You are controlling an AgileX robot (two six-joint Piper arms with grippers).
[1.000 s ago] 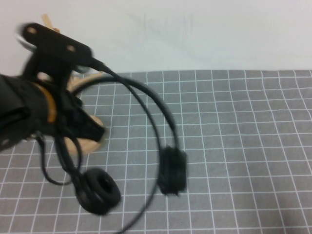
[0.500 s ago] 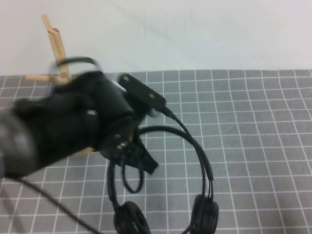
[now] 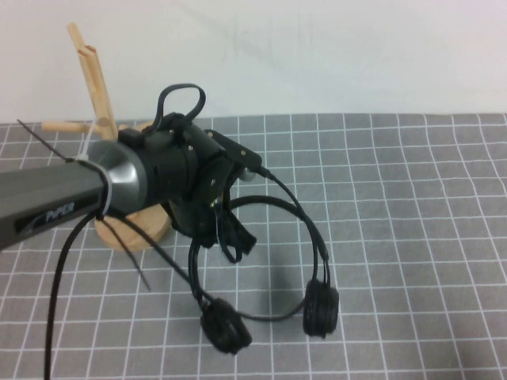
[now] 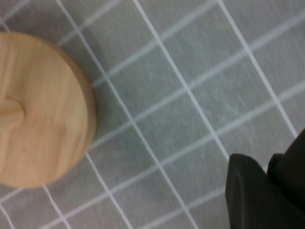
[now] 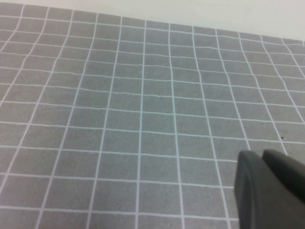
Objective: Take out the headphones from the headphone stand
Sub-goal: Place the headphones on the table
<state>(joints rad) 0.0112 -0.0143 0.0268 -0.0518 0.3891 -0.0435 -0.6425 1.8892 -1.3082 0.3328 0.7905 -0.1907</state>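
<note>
My left gripper [image 3: 230,234] is shut on the thin headband of the black headphones [image 3: 320,307], to the right of the wooden headphone stand [image 3: 97,75]. The headphones are off the stand. Their two ear cups hang below the gripper, low over the grey grid mat. The stand's forked post is bare and its round base [image 3: 131,234] sits behind my arm. In the left wrist view the base [image 4: 38,109] lies to one side of the left gripper [image 4: 267,188]; the headphones do not show there. My right gripper [image 5: 261,161] is shut and empty above bare mat, out of the high view.
The grey mat with white grid lines [image 3: 412,206] covers the table up to a white wall at the back. My left arm and its loose black cables [image 3: 59,301] cross the left half of the high view.
My left arm has swung the headphones away from the stand, to the right and toward the front. The stand's post, partly hidden earlier, now shows bare.
</note>
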